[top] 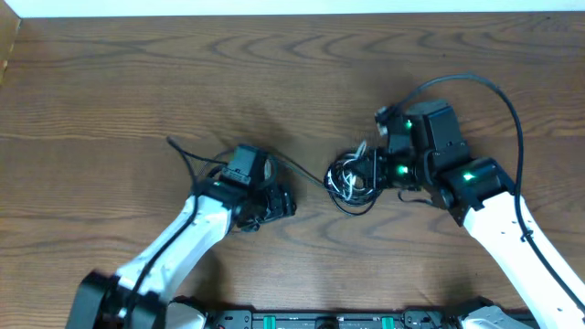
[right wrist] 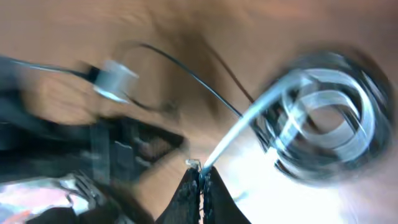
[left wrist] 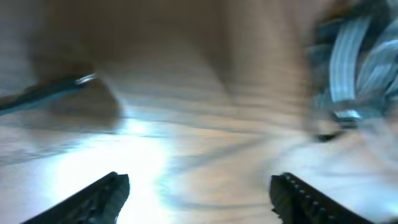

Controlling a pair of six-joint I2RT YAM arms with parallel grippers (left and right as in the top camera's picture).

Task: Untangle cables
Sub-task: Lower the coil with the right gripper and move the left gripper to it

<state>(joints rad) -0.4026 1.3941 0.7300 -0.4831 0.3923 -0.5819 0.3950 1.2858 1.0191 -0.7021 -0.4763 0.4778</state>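
A tangle of thin black cables with one white cable [top: 350,178] lies at the table's middle. My right gripper [top: 370,174] is held well above it from the right and is shut on the white cable [right wrist: 239,134], which runs from my fingertips [right wrist: 201,177] to the blurred coil [right wrist: 326,118]. A thin black cable [top: 187,157] trails left from the tangle past my left gripper [top: 285,203], which is open and empty [left wrist: 199,193] over bare wood. A black plug end [left wrist: 43,93] shows at the left of the left wrist view.
Thick black cords [top: 498,91] arc from the right arm. The wooden table [top: 292,73] stretches behind both arms. The robot base [top: 320,320] lies along the front edge.
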